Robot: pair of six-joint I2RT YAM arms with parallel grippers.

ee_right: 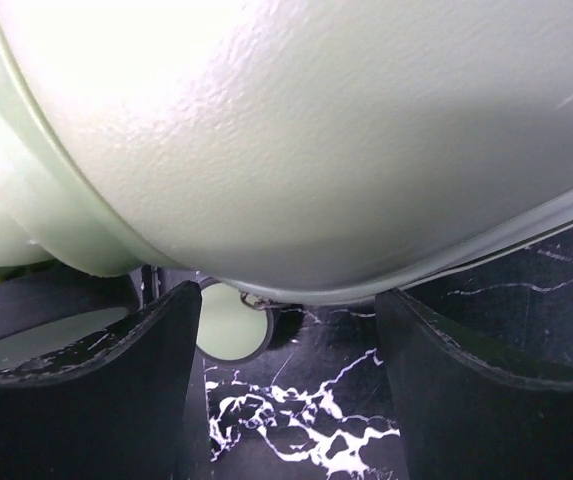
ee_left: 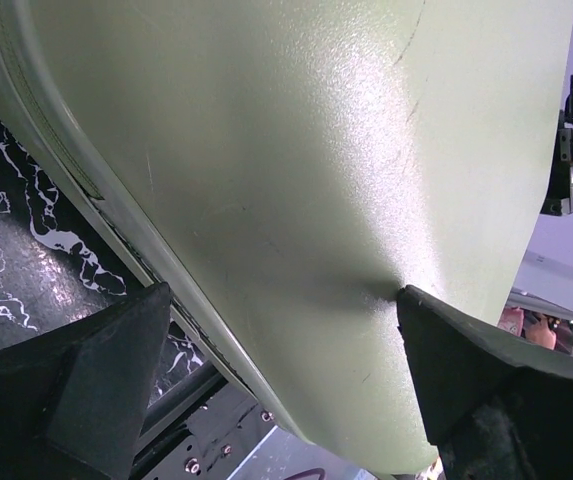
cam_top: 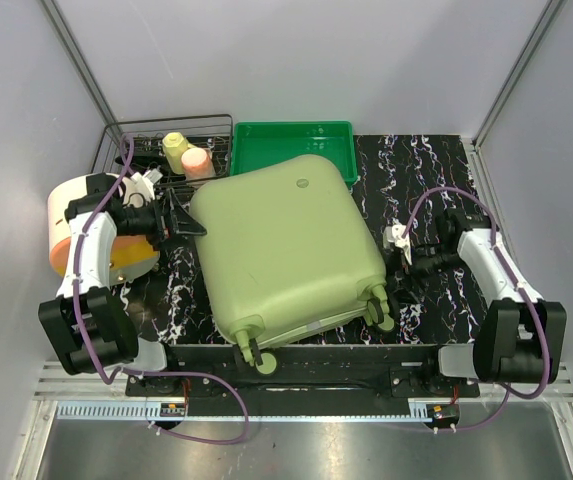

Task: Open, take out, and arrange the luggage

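The luggage [cam_top: 286, 250] is a pale olive-green hard-shell suitcase lying flat and closed in the middle of the marble-patterned table, with its small green wheels [cam_top: 378, 305] toward the near edge. My left gripper [cam_top: 181, 222] is open at the suitcase's left edge. In the left wrist view [ee_left: 284, 295] its fingers straddle the shell [ee_left: 316, 150], and the right finger touches it. My right gripper [cam_top: 398, 250] is open and empty at the suitcase's right side near a wheel. In the right wrist view [ee_right: 288, 295] it sits low under the shell's rim [ee_right: 316, 120], with one wheel [ee_right: 228, 325] ahead.
A bright green shallow tray [cam_top: 296, 126] stands behind the suitcase and touches its far edge. A wire rack [cam_top: 126, 135] at the back left holds a yellow cup [cam_top: 174, 148] and a pink cup [cam_top: 196, 162]. An orange-and-white round container [cam_top: 58, 210] sits at the left behind my left arm.
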